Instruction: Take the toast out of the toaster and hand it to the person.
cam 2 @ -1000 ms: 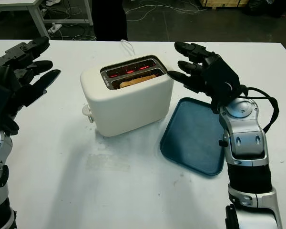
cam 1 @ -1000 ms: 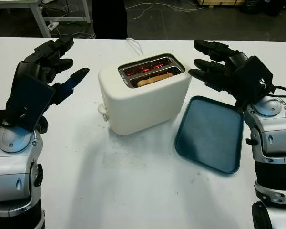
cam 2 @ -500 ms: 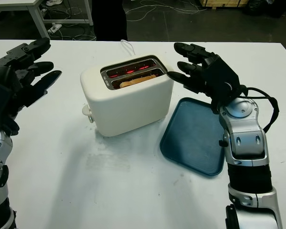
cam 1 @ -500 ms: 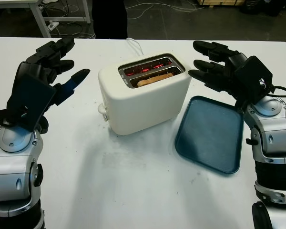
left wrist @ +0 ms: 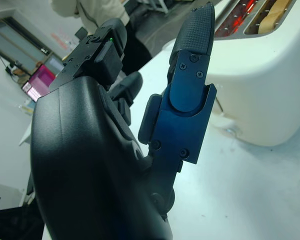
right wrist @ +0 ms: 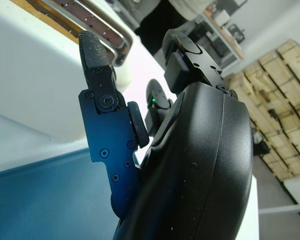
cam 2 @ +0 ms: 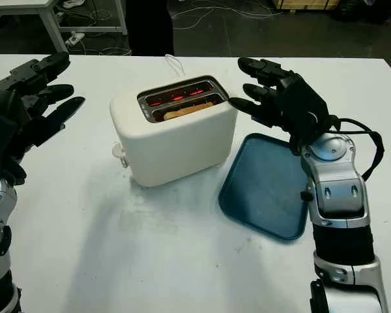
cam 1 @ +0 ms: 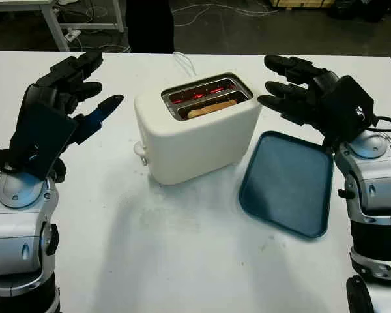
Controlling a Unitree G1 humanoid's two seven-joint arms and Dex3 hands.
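Waiting for the toast (cam 1: 212,108)
I'm holding my empty right hand (cam 1: 293,98) beside the toaster (cam 1: 197,130); next, pinching the slice

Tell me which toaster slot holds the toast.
The slot nearer the robot holds the toast; the far slot shows just glowing red elements.

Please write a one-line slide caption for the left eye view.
Open left hand and right hand flank a cream toaster holding toast.
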